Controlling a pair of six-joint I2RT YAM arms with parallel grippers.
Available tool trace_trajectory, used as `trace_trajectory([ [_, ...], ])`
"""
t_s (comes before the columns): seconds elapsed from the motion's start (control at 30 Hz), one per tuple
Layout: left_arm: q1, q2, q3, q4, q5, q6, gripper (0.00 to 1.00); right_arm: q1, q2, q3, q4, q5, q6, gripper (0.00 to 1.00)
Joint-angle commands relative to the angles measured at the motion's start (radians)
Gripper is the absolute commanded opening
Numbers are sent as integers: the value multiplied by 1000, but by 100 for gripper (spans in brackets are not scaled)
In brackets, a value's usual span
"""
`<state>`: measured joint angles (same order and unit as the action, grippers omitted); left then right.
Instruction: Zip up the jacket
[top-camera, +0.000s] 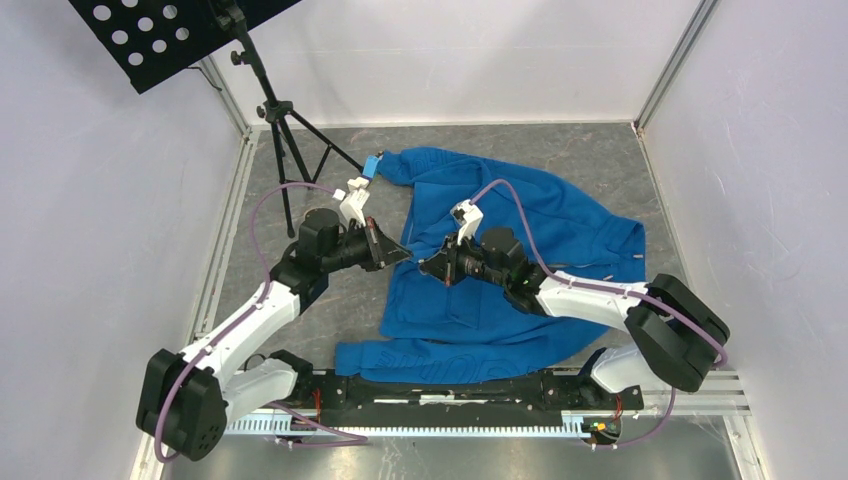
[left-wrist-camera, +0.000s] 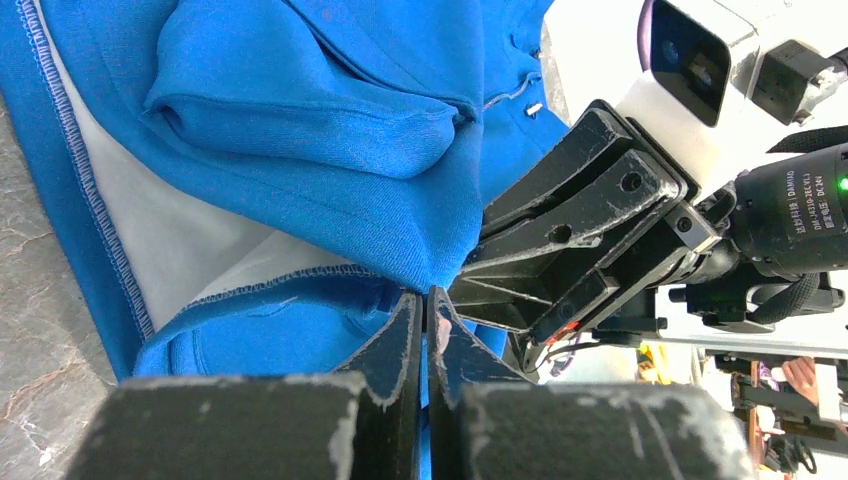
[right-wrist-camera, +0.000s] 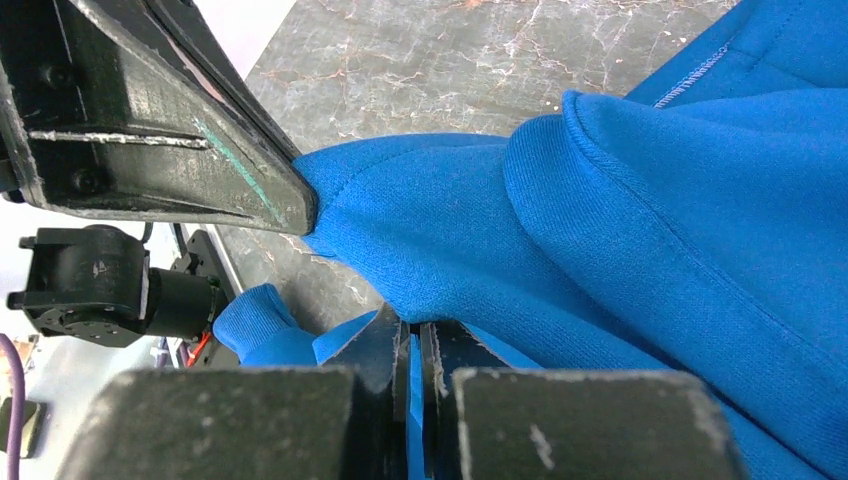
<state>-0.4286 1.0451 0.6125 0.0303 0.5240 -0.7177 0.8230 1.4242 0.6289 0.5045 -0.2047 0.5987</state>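
Main risk is slip or jam: left tool (top-camera: 400, 256) is pressed together on a peaked fold of the jacket (top-camera: 450, 320), right tool (top-camera: 430, 266) likewise pinches a fold of blue fleece between its fingers, and the two tips sit just beside each other near the centre of the tabletop (top-camera: 600, 150). Neither wrist view shows teeth or a slider in either grip, so I judge they hold cloth only. Pulling from here would stretch fleece instead of closing anything, and soft pile can creep out of a thin pinch. Tips that close may also knock together if either arm swings inward. Jacket looks wrinkled but mostly laid flat: body spread at centre, one sleeve reaching to 11 o'clock, other side spread toward 3 o'clock, other sleeve at 6 o'clock just ahead of the arm bases. With the front crooked and folded, a slider would likely bind on the track. Left wrist view shows white lining (left-wrist-camera: 200, 250) exposed at 9 o'clock and a small silvery bit (left-wrist-camera: 533, 108) at 1 o'clock, possibly the zipper pull, too small to be sure
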Motion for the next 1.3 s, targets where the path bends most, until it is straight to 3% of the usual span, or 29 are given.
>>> trace_trajectory([
  [0.0, 16, -23, 8, 30, -6, 60, 2, 1, 7, 9, -63, -4, -56, 0],
  [0.13, 15, 11, 7, 70, 39, 57, 4, 9, -1, 29, -40, -36, -27, 0],
  [0.43, 16, 77, -15, 159, 101, 6, 43, 10, 22, 37, 29, -89, 45, 0],
  [0.67, 16, 96, -35, 191, 114, -2, 56, 10, 18, 49, 30, -90, 52, 0],
  [1.13, 10, 124, -41, 184, 115, 11, 44, 8, 5, 60, 65, -101, 110, 1],
  [1.27, 10, 113, -36, 162, 98, 45, 24, 6, -1, 63, 66, -107, 114, 0],
])
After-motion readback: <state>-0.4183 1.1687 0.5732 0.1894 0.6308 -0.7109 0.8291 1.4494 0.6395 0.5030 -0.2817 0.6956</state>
